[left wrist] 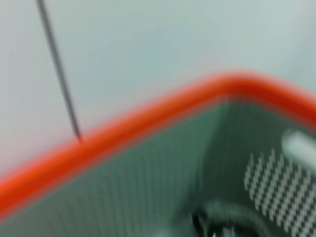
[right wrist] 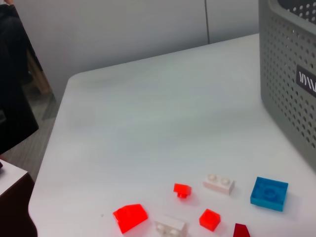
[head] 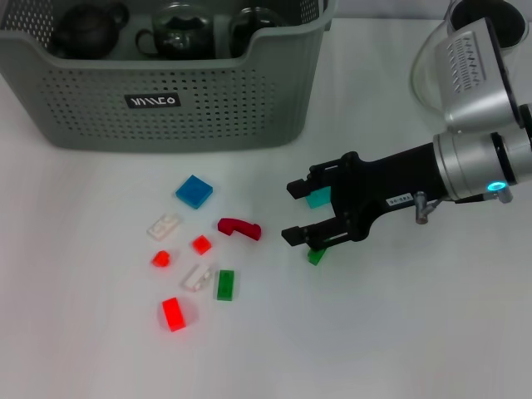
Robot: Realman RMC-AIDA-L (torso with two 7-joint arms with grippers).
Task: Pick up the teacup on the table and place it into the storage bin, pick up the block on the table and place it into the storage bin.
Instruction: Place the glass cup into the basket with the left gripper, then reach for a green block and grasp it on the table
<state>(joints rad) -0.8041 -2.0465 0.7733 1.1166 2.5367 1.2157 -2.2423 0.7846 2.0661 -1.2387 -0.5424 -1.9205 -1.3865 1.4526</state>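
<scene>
The right claw (head: 301,211) hangs released over the white desk (head: 374,332), its jaws apart around a teal block (head: 318,198), with a small green block (head: 315,257) just beneath. The storage bin (head: 166,100) stands at the desk's far side with 3 dark teapots (head: 174,35) inside. More blocks lie scattered near a blue block (head: 194,191). The left claw is out of sight.

Three viewpoints: one high overview and two wrist cameras

The head view looks forward and down from above onto the white table (head: 100,349), taking in the storage bin (head: 166,100) at the far side. The right wrist view sits low and near, facing across the tabletop; both show the blue block (head: 194,191) and the bin's labelled wall. The left wrist view is pressed very close to an orange rim (left wrist: 148,118).
</scene>
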